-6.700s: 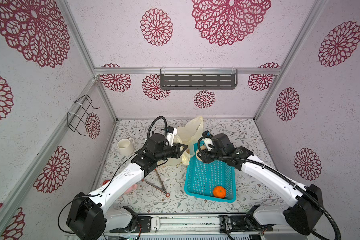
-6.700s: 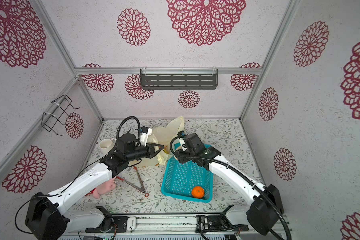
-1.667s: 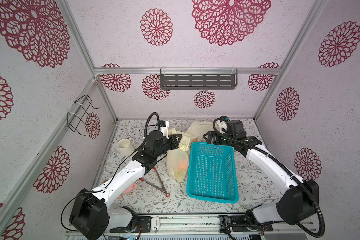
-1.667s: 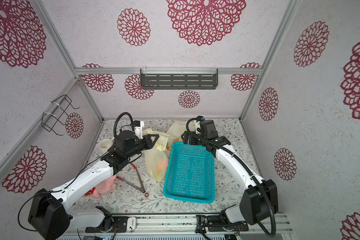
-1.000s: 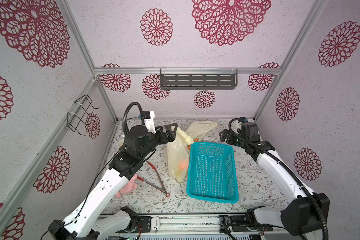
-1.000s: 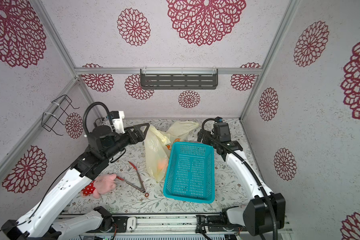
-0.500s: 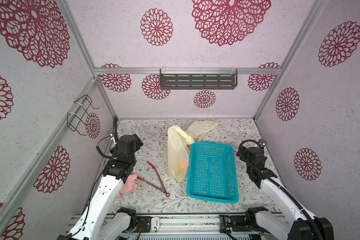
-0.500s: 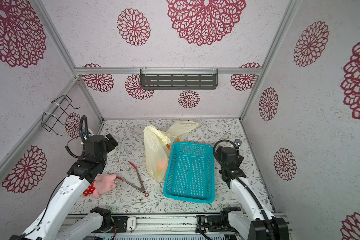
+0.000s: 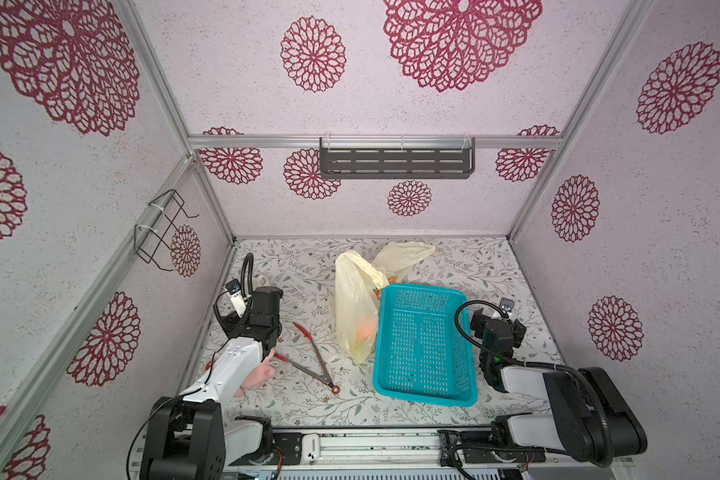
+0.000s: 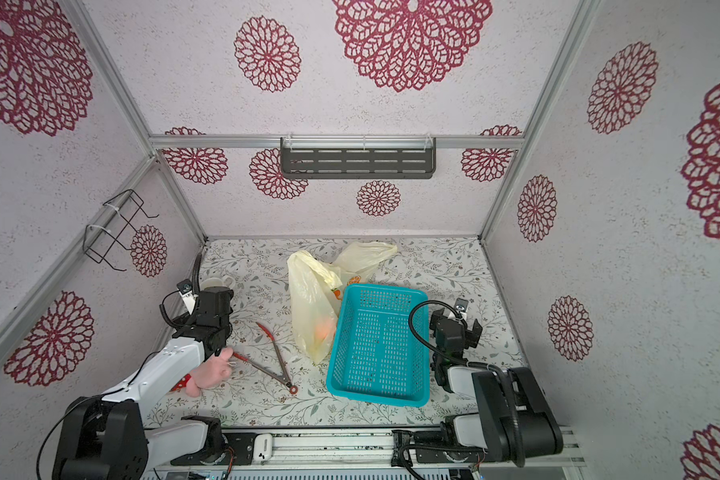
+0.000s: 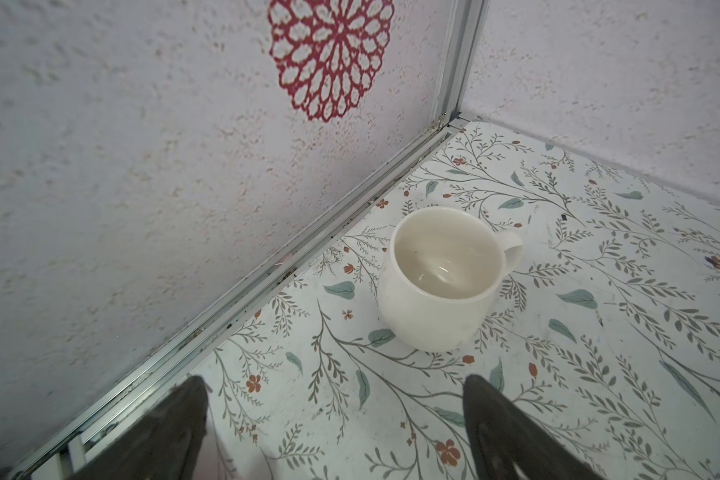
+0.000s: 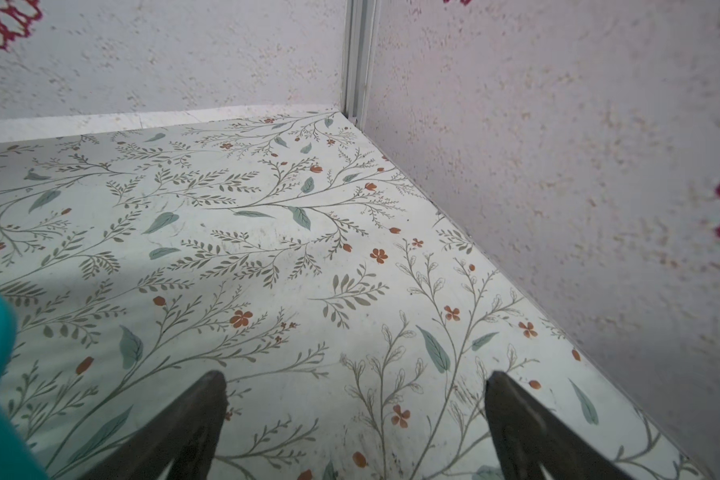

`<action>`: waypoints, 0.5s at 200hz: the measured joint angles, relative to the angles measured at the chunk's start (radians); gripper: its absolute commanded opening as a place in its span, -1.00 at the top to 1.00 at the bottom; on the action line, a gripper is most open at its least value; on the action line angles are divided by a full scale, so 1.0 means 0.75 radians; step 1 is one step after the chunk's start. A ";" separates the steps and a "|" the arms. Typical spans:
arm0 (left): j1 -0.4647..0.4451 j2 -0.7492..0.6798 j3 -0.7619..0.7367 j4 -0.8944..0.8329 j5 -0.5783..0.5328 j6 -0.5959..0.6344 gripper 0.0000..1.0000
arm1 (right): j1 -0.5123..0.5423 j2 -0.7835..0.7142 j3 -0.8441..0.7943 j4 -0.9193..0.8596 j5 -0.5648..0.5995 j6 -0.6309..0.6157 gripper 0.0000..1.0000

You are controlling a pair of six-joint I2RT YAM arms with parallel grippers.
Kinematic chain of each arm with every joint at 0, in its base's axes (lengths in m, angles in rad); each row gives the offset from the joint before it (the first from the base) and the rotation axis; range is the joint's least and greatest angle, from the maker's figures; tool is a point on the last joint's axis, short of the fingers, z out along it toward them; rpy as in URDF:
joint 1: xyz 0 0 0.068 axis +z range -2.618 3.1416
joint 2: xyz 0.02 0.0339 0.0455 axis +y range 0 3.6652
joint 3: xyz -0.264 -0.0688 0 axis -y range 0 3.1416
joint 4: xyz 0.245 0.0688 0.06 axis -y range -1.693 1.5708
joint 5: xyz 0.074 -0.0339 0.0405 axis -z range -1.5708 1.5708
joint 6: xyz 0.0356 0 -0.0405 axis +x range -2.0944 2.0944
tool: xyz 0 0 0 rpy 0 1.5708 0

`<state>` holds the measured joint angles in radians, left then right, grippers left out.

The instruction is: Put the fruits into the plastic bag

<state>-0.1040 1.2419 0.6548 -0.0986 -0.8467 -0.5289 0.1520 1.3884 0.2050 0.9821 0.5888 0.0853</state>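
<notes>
Branching leaf-print tabletop [image 9: 474,266], rosette-patterned walls [image 9: 233,83]

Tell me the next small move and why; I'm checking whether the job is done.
Probably just stop here: the basket looks empty, an orange fruit shows through the bag, no loose fruit shows on the table, and the left hand and right hand are open.

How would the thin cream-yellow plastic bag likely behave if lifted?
Probably floppy: the plastic bag lies crumpled against the teal perforated basket. Its weight likely sits at one end, where an orange fruit shows through, so it may swing. Pushed, it would probably crumple rather than slide.
</notes>
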 measured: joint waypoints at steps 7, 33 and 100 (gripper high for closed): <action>0.007 0.008 0.001 0.036 0.011 0.016 -0.95 | -0.001 0.054 -0.008 0.088 -0.011 -0.025 -0.98; 0.028 0.031 0.001 0.132 0.050 0.068 -0.95 | -0.045 0.161 -0.020 0.233 -0.130 -0.067 -0.98; 0.186 0.103 0.013 0.235 0.244 0.129 -0.95 | -0.136 0.204 0.044 0.254 -0.394 -0.090 -0.98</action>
<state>0.0357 1.3193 0.6643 0.0780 -0.6636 -0.4324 0.0498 1.5417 0.2382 1.1725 0.2935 0.0181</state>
